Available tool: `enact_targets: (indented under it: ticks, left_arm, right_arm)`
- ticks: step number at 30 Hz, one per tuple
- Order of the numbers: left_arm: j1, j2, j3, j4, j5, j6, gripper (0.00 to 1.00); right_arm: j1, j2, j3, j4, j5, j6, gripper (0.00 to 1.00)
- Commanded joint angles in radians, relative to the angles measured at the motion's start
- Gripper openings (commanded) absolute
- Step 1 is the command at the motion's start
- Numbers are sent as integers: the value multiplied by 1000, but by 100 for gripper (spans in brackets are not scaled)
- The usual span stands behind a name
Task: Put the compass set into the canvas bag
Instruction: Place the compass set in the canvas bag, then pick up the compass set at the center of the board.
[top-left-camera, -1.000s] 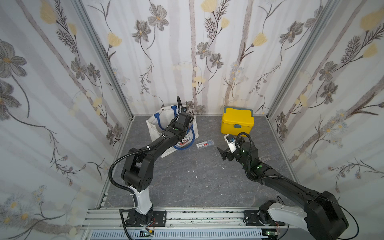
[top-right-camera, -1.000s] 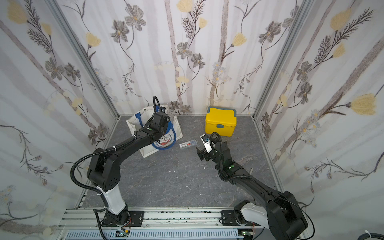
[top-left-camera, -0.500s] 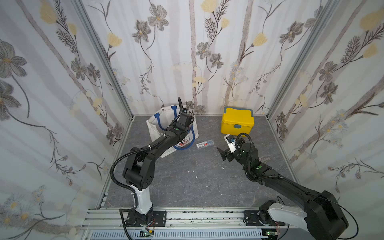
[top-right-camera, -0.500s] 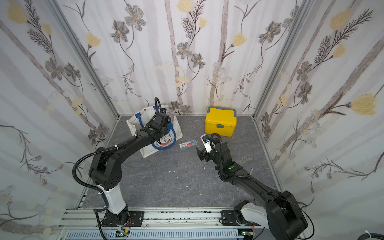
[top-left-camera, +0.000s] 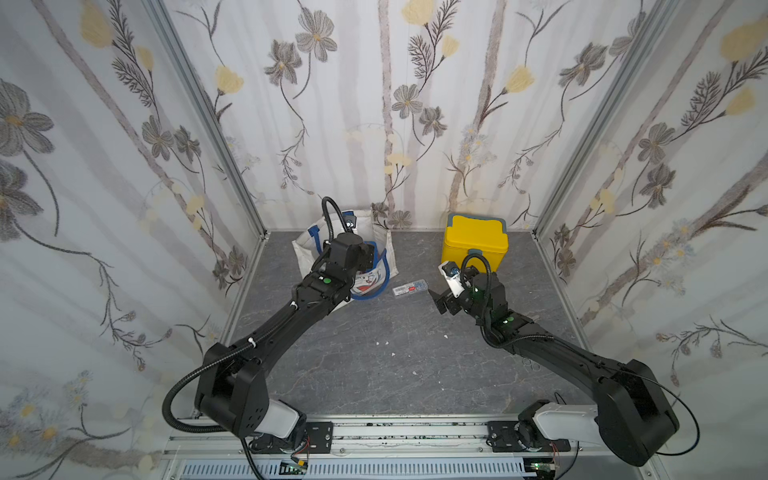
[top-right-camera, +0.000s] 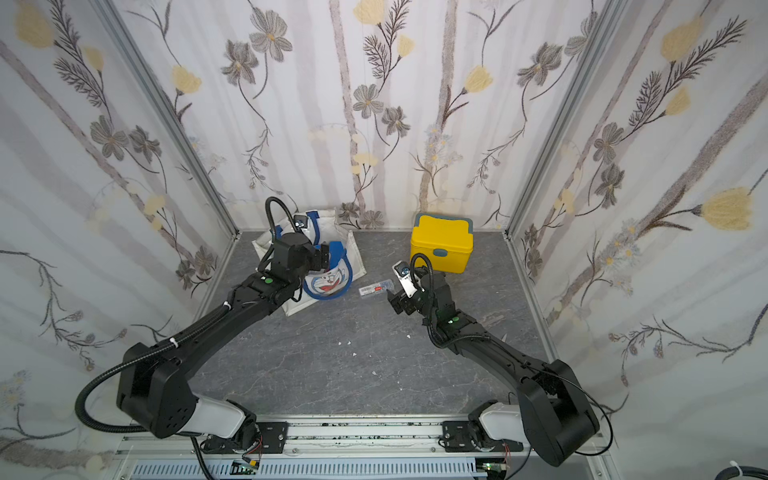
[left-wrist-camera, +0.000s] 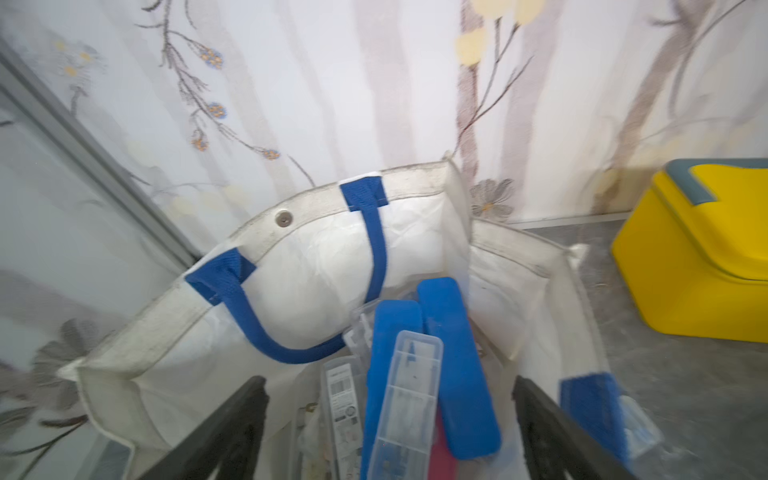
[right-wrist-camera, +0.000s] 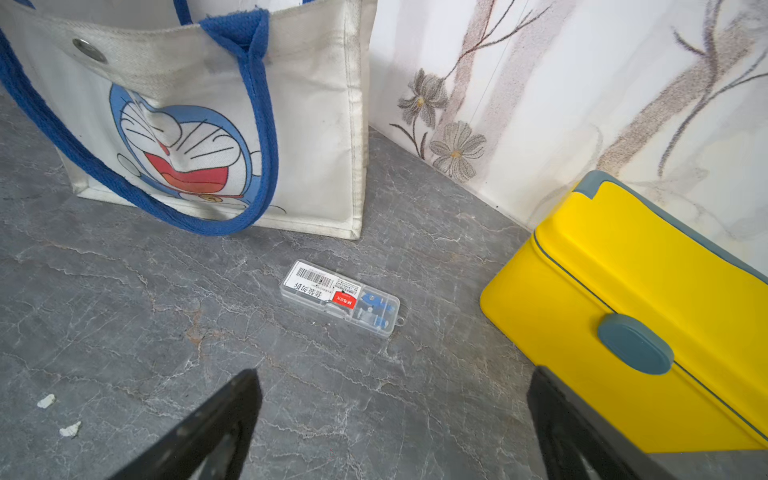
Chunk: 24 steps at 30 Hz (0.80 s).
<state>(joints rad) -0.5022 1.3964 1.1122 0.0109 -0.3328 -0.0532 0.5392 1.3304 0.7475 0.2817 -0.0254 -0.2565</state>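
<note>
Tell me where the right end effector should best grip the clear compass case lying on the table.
Probably across the narrow width of the compass case, near its middle, coming from above: it lies flat on the table, long and thin, both long sides free. The right end effector is open nearby.

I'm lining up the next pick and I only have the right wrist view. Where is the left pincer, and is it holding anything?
Observer: The left pincer hangs over the canvas bag's open mouth, jaws wide apart, gripping nothing.
Operator: What's inside the bag?
Observer: The left wrist view shows clear cases and blue cases leaning inside it.
Operator: Is the left arm blocking the mouth?
Observer: In both top views the left arm reaches over the bag's front edge, and its wrist hides much of the mouth.
</note>
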Motion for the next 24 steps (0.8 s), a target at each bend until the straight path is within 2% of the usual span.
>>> enact_targets:
  ticks: [1, 4, 7, 11, 16, 19, 24]
  left_arm:
    - [-1, -98, -111, 216, 265, -91, 100]
    - [-1, -181, -214, 343, 425, -155, 100]
    - [-2, -219, -261, 395, 511, -206, 100]
    - [-4, -241, -283, 401, 535, -239, 100]
    - [-4, -260, -328, 459, 540, -279, 100]
    - [-4, -265, -355, 486, 533, -299, 100]
    - [-4, -253, -362, 485, 524, -310, 100]
  right_arm:
    - [2, 61, 64, -40, -65, -30, 100]
    - [2, 129, 111, -61, -117, -41, 99]
    - [1, 194, 154, -77, -149, -61, 100]
    - [1, 258, 196, -84, -146, -114, 99]
    - [1, 345, 243, -140, -182, -278, 99]
    - [0, 397, 295, -214, -192, -372, 100]
    - [-30, 516, 446, -391, -265, -443, 100]
